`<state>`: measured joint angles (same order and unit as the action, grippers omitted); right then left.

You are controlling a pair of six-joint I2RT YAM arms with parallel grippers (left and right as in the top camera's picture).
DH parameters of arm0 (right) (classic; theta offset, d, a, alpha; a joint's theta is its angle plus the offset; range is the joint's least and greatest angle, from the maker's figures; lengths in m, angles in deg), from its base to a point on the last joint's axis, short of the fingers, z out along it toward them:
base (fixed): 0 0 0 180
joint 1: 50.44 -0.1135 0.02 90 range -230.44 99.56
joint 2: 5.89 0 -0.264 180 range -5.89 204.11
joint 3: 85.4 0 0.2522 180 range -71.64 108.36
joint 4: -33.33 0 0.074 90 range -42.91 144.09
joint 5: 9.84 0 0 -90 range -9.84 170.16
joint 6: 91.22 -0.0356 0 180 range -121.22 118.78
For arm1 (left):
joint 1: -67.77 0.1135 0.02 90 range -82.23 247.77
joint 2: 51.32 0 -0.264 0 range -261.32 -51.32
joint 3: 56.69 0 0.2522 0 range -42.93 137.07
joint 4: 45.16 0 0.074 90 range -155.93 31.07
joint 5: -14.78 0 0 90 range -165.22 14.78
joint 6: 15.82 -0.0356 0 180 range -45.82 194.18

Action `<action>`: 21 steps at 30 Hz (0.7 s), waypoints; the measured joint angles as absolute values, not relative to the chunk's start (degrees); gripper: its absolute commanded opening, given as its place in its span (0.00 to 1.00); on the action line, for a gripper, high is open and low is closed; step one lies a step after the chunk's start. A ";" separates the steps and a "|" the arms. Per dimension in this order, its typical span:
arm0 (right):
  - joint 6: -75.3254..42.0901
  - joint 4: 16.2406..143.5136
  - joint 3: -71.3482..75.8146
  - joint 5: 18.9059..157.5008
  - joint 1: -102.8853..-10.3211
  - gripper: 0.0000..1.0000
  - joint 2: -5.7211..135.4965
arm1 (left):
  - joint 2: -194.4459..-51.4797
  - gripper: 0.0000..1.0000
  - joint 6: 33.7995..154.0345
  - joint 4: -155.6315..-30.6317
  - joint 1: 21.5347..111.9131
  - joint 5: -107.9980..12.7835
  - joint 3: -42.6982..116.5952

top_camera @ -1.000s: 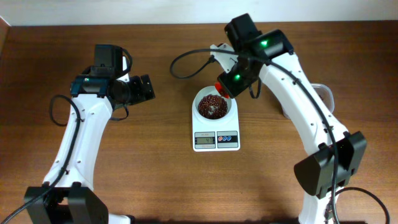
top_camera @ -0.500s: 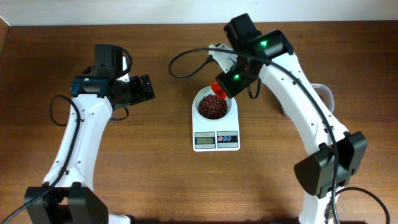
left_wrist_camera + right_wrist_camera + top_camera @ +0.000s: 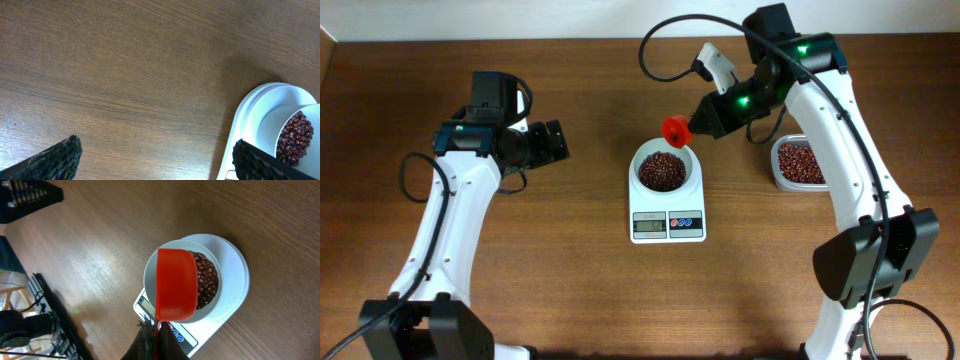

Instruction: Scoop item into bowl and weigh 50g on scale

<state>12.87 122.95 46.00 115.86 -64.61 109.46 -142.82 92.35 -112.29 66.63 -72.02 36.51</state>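
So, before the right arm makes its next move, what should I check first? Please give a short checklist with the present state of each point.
1. Bowl sits centred on the scale: ok.
2. Beans lie below the bowl's rim: ok.
3. Display shows the target weight: cannot tell, digits too small.
4. Right pincer shut on the red scoop, over the bowl's rim: ok.
5. Scoop emptied: cannot tell, only a smooth red face shows.
6. Left pincer open, apart from the scale: ok.

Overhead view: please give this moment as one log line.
right gripper: shut on red scoop near bowl | left gripper: open, empty | bowl: beans inside, on scale | tub: beans
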 measured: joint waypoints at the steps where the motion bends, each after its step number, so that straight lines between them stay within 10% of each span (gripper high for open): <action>1: 12.91 122.95 46.00 116.13 -64.61 0.04 109.46 | -142.82 0.99 92.35 -112.29 66.63 -72.00 36.51; 21: 12.93 121.98 43.16 116.39 -66.10 0.04 109.46 | -142.82 0.99 92.35 -112.29 66.63 -72.02 36.51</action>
